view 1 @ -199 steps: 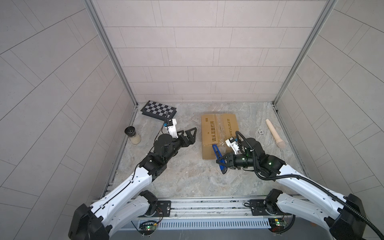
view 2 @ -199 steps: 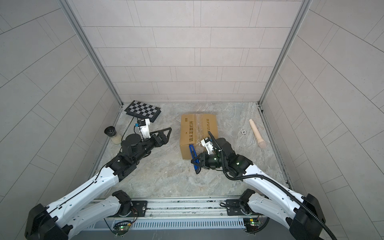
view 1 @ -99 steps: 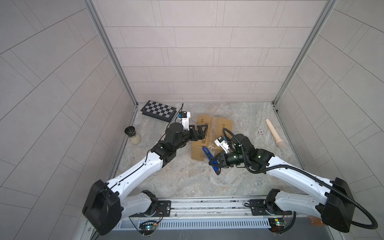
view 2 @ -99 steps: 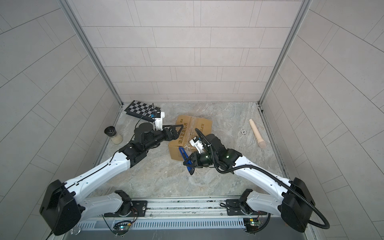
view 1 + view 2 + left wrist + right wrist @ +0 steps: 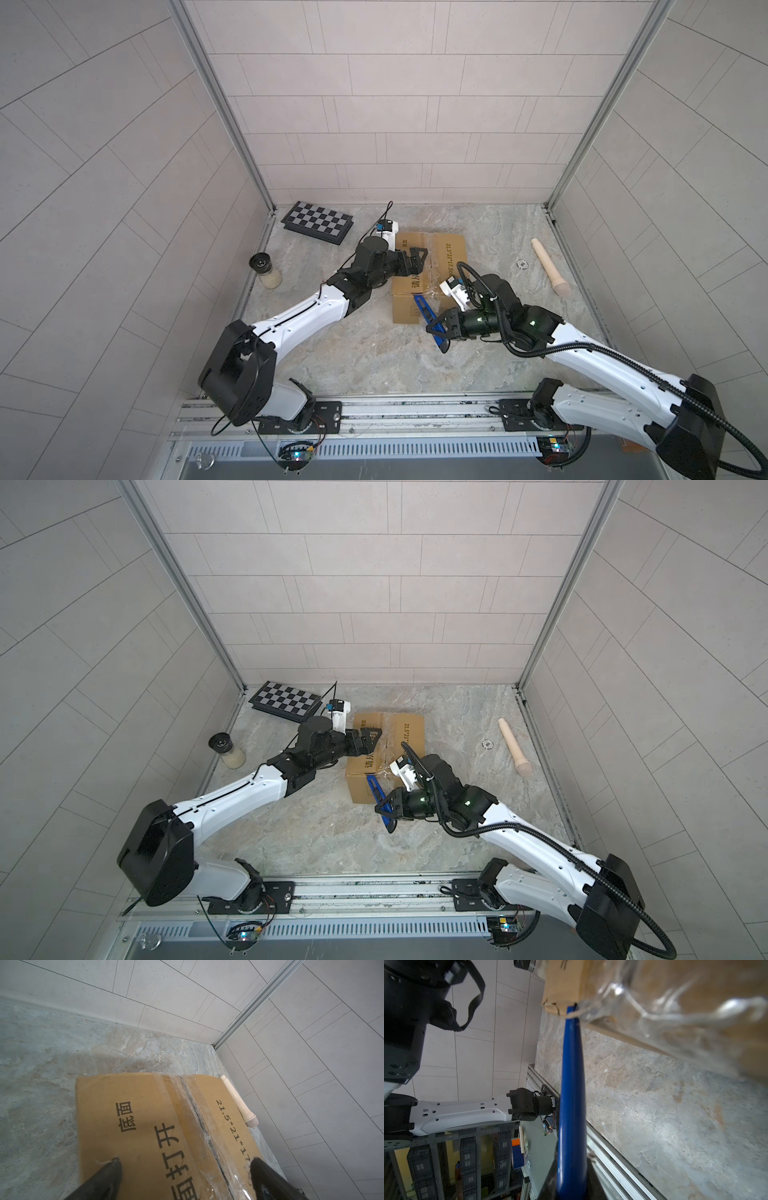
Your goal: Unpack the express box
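**Position.** The express box [image 5: 446, 251] stands on the desk [image 5: 374, 361] mid-cell, toward the back wall, with its printed face up.

**Left tool** [image 5: 417, 262]: jaws fully spread and empty, reaching over the box top. In the left wrist view its fingertips [image 5: 115, 1164] appear to rest on the cardboard. One sits near the left edge, the other near the right edge, well right of the seam [image 5: 193, 1109].

**Right tool** [image 5: 438, 329]: clamped narrow on the handle end of a blue cutter [image 5: 423, 309]. The cutter tip meets the box's near upper edge, just under the crumpled clear tape [image 5: 654, 1012].

**Key relation.**
- The box lies ahead of the right tool, away from the robot base.
- The seam runs near-to-far across the top.
- The cutter's long axis points roughly the same way, with its tip a little left of the seam.
- The right arm is nearer the cut's start, and the left is placed to pin the box.
- The tape along the seam looks ragged; I cannot tell whether it is fully slit.

**Change.**
- One second ago the left tool hangs beside the box's left side, clear of it; now it is over the top.
- Half a second ago the box sits skewed; now it is nearly square to the back wall.
- The right tool and cutter are roughly unchanged.
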You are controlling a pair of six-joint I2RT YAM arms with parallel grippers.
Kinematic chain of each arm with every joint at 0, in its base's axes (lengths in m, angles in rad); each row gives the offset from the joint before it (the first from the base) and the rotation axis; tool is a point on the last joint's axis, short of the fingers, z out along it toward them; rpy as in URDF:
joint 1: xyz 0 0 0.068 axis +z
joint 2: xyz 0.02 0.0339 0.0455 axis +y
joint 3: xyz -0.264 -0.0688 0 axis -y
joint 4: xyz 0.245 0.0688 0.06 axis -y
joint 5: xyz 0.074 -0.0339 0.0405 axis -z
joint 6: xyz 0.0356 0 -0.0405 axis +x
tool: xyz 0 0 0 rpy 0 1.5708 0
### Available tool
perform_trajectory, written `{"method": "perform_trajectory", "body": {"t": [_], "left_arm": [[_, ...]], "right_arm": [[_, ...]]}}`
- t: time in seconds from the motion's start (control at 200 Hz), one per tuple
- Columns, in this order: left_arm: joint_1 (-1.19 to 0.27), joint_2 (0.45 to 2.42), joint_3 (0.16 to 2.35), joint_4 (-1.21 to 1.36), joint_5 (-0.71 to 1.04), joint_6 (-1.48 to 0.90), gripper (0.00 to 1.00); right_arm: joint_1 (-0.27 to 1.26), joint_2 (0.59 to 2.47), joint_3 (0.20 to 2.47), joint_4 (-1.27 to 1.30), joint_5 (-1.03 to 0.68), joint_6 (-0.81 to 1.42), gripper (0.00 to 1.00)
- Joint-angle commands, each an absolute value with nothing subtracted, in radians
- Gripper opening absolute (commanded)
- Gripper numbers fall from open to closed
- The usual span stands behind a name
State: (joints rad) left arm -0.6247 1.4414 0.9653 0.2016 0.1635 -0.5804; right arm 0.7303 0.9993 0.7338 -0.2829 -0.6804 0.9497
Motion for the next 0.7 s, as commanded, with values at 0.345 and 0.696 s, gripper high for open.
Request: {"method": "perform_trajectory", "body": {"t": [0.345, 0.696], "left_arm": [[-0.607, 1.561, 0.937, 0.014, -0.025, -0.596, 1.00], [-0.577, 1.568, 0.943, -0.023, -0.057, -0.594, 1.00]], "right_arm": [[0.632, 0.745, 0.716, -0.445, -0.572, 0.941, 0.00], [0.456, 0.531, 0.743, -0.730, -0.553, 0.898, 0.00]]}}
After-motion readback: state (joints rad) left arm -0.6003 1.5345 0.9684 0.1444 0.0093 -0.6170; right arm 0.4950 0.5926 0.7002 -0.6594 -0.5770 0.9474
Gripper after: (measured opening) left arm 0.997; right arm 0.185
